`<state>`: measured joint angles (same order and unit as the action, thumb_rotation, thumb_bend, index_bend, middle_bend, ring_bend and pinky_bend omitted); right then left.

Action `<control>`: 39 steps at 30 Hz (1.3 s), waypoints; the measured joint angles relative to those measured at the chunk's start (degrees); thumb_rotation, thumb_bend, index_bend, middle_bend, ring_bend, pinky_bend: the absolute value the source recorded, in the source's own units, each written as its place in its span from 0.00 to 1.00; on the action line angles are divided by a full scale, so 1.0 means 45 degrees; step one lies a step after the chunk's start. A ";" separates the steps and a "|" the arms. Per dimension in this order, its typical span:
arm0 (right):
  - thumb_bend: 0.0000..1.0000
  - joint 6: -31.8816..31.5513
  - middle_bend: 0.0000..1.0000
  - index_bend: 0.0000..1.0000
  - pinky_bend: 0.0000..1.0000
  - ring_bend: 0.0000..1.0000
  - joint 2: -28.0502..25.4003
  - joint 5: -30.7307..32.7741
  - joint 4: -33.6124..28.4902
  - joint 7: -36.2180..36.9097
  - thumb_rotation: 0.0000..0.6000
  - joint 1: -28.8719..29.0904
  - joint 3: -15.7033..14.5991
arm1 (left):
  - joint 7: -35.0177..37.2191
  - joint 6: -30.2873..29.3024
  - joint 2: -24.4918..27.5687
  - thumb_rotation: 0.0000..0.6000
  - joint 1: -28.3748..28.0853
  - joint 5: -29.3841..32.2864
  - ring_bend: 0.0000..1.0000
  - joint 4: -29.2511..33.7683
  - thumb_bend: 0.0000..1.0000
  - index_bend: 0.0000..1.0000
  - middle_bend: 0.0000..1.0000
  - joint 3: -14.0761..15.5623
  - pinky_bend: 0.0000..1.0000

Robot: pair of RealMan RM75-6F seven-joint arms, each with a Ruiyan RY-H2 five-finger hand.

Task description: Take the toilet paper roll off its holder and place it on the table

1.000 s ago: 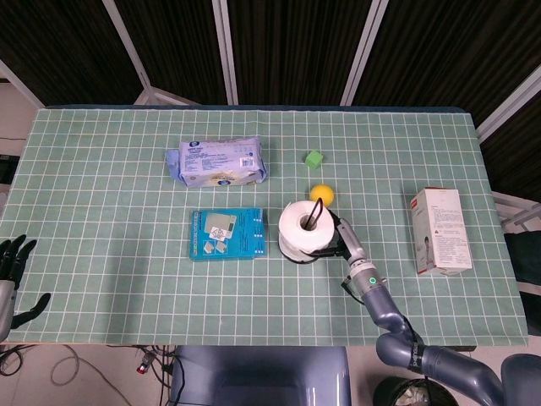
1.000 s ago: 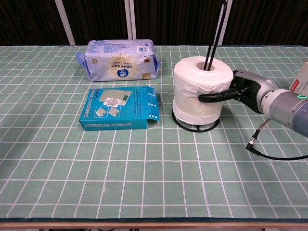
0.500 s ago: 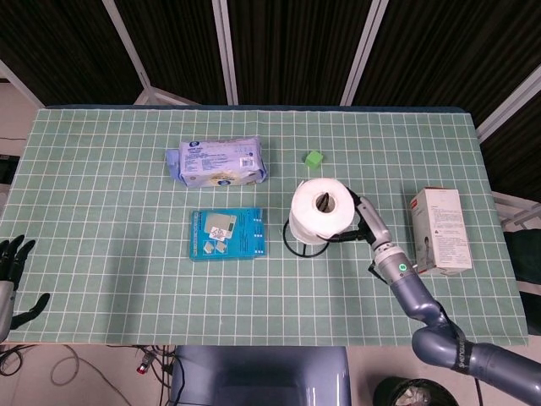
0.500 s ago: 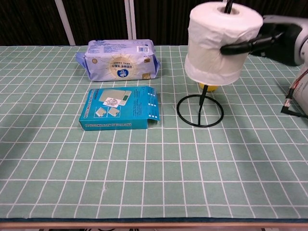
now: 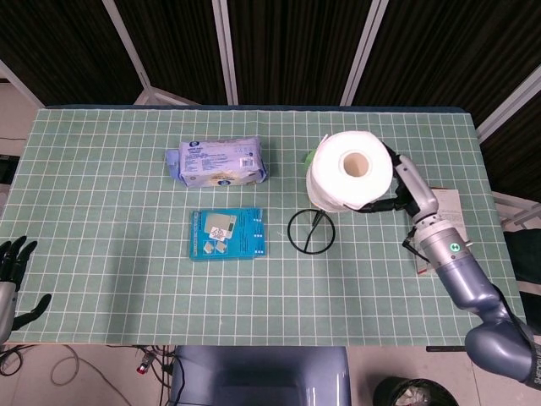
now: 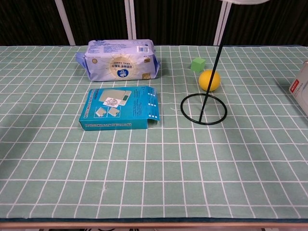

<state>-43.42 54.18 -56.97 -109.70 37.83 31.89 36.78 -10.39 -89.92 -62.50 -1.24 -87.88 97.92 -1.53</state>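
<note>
My right hand (image 5: 404,191) grips the white toilet paper roll (image 5: 350,170) by its side and holds it high above the table. In the chest view only the roll's bottom edge (image 6: 244,2) shows at the top of the frame. The black wire holder (image 5: 311,231) stands on the table with its ring base (image 6: 204,109) and upright rod bare. My left hand (image 5: 12,262) hangs open off the table's left edge, low in the head view.
A blue flat box (image 5: 226,233) lies left of the holder, with a wet-wipes pack (image 5: 216,161) behind it. A yellow ball (image 6: 210,80) and a green cube (image 6: 198,64) sit behind the holder. A white carton (image 5: 446,222) lies at the right under my right arm.
My right hand has lifted the roll up along the rod and out of the chest view's top. The holder's base has shifted slightly right. The ball and cube are now uncovered in the chest view.
</note>
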 measured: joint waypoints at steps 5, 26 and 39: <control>0.00 0.0100 0.38 0.45 0.10 0.42 -0.1218 0.0542 -0.0118 0.0248 1.00 -0.0187 0.0570 | 0.0000 0.0020 0.0010 1.00 0.0006 0.0031 0.00 0.0006 0.22 0.06 0.00 -0.0004 0.00; 0.00 -0.0254 0.38 0.45 0.10 0.42 -0.1639 -0.4303 0.1719 0.2508 1.00 -0.2813 -0.2301 | -0.0060 -0.0062 0.0011 1.00 0.0055 0.0100 0.00 0.0031 0.22 0.06 0.00 -0.0064 0.00; 0.00 -0.2070 0.38 0.45 0.10 0.42 0.1018 -0.7845 0.2749 0.4771 1.00 -0.3916 -0.6150 | 0.0132 -0.0052 0.0075 1.00 0.0050 0.0102 0.00 0.0016 0.22 0.06 0.00 -0.0081 0.00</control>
<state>-52.74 58.76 -92.28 -97.33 59.30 14.26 9.11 -9.79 -90.15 -62.17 -1.02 -87.42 98.00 -1.89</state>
